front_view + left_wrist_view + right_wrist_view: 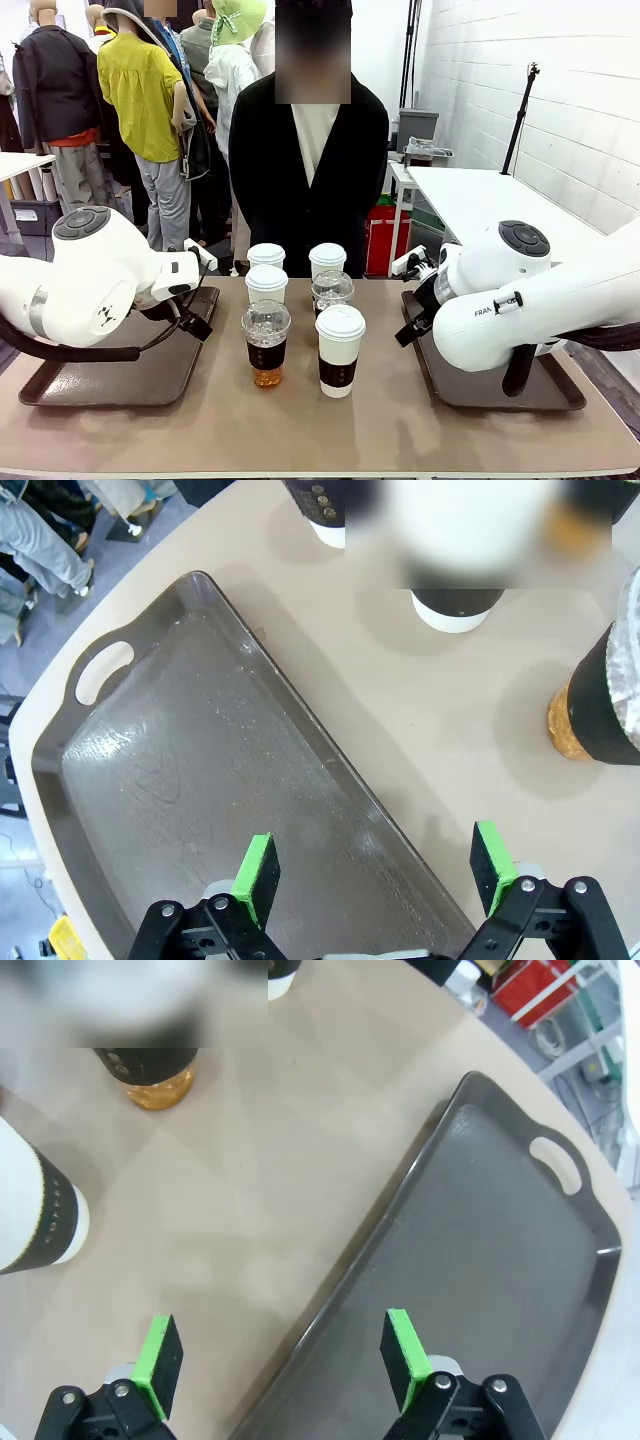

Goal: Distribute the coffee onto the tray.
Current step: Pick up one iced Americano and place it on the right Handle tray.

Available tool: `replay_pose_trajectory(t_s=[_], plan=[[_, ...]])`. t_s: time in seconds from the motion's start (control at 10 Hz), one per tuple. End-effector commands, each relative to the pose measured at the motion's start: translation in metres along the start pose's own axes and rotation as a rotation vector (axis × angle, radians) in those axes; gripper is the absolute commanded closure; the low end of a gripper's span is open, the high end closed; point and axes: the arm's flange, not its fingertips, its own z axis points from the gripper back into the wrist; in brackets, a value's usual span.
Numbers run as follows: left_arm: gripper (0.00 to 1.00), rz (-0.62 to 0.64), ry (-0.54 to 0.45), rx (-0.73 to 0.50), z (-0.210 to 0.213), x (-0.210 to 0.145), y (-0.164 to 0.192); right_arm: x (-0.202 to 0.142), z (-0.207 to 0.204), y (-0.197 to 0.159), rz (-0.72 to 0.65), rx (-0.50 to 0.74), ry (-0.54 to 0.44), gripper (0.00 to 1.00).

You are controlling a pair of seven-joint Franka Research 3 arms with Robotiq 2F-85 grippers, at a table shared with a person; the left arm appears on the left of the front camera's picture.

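Start: my left gripper [375, 858] and right gripper [280, 1345] gape empty over dark plastic trays [200, 780]; next I grasp the white-lidded, brown-sleeved paper cup [340, 350].

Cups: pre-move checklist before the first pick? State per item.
1. Left gripper open, nothing held: ok.
2. Right gripper open, nothing held: ok.
3. Left tray and right tray have room: ok.
4. Cups upright, lidded, on the table between the trays: ok.
5. Finger room between rear cups: cannot tell, they stand close together.
6. Person stands back from the cups: ok.
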Motion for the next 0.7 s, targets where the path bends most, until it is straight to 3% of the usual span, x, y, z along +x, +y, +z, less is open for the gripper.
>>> replay_pose_trajectory(t_s=[0.0,0.6], plan=[[0.0,-0.001,-0.025,0.009,0.015,0.01,-0.004,0.0,0.013,-0.006,-0.002,0.002,0.016,0.0],[0.0,-0.044,-0.058,0.044,0.083,0.051,0.016,0.041,0.082,-0.015,-0.004,0.032,-0.045,0.0]])
